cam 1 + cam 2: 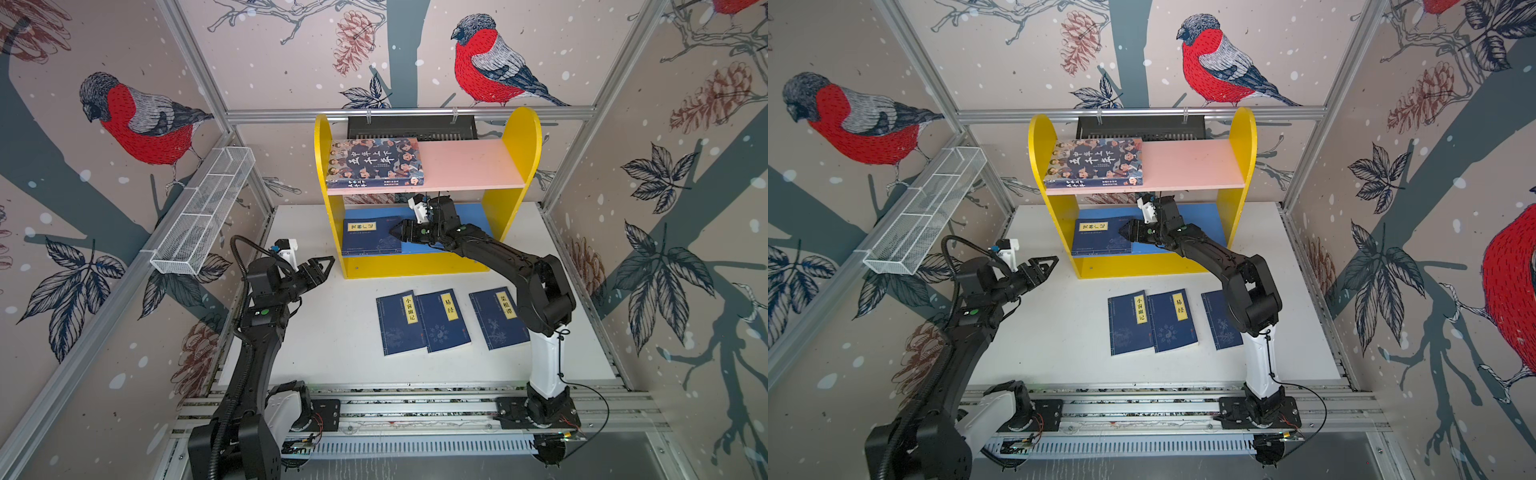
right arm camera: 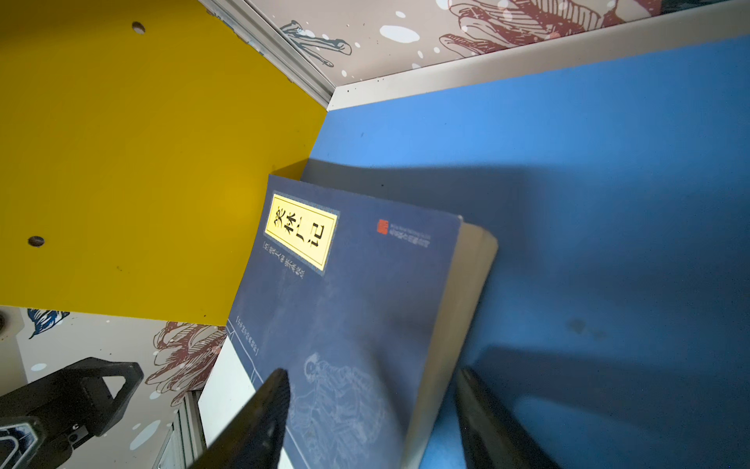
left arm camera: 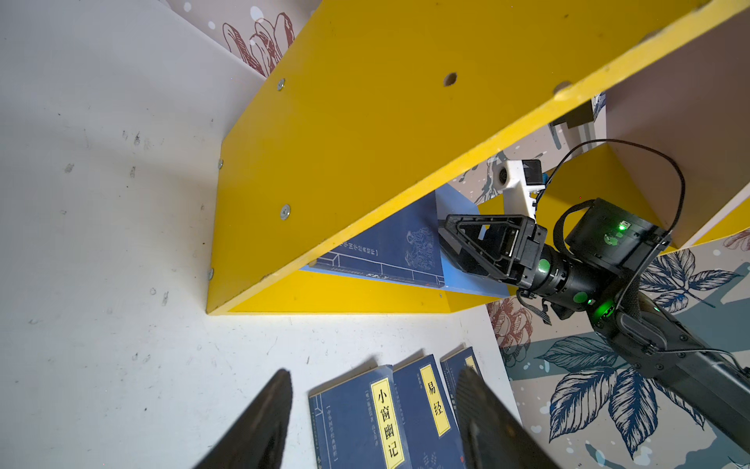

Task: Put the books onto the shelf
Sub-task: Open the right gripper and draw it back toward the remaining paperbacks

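The shelf has yellow sides, a pink upper board and a blue lower board. A thick illustrated book lies flat on the pink board. One navy book lies flat on the blue board against the left side. My right gripper reaches in just above that book's right edge, open and holding nothing. Three more navy books lie side by side on the white table. Left of the shelf, my left gripper hovers open and empty.
A white wire basket hangs on the left wall rail. A black vented tray sits behind the shelf's top. The right arm's elbow overhangs the rightmost table book. Both arm bases stand on the front rail.
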Available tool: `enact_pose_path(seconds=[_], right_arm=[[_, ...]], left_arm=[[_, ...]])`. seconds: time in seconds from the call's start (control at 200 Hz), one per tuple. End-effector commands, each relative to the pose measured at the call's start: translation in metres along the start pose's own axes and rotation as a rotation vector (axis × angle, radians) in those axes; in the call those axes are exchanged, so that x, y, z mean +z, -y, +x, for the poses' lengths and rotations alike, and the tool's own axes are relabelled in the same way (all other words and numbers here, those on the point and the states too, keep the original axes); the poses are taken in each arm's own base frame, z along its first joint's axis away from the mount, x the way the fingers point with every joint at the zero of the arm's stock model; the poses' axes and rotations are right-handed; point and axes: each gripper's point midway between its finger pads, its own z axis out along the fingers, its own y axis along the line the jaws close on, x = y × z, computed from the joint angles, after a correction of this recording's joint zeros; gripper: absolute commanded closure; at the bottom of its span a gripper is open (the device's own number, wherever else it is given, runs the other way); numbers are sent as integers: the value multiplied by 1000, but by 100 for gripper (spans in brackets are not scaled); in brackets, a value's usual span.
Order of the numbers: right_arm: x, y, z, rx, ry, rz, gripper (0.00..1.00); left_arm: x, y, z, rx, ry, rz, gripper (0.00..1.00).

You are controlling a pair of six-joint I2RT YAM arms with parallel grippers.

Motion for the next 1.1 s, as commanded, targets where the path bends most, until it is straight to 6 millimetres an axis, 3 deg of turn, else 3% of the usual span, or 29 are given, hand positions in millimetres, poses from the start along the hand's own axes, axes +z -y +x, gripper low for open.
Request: enact_pose_path(seconds=[0.0, 0.115, 0.225, 0.425, 0.51, 0.66, 0.75, 0.915, 1.095], right_arm=[[-13, 43, 16, 107, -29, 177, 34], [-38, 40, 10, 103, 46, 183, 34], [-66, 29, 18, 89, 89, 183, 35], [-108, 11, 72, 49, 74, 198, 36], [-117, -2, 109, 19, 24, 172, 36], [-112, -15, 173, -5, -130, 138, 36], [-104, -15, 199, -17, -207, 149, 36], [-88, 11, 222, 37, -257, 232, 35], [-70, 25, 242, 59, -311, 262, 36]], left_arm=[[-2, 0, -1, 21, 5, -10, 35], [-1, -5, 8, -13, -17, -7, 34], [3, -14, 27, -89, -50, 10, 31], [12, -28, 66, -215, -107, 40, 26], [17, -32, 81, -215, -138, 40, 24], [28, -43, 108, -207, -213, 16, 23], [32, -53, 124, -213, -262, -18, 23], [40, -61, 141, -214, -315, -36, 23], [43, -61, 162, -200, -375, -29, 23]])
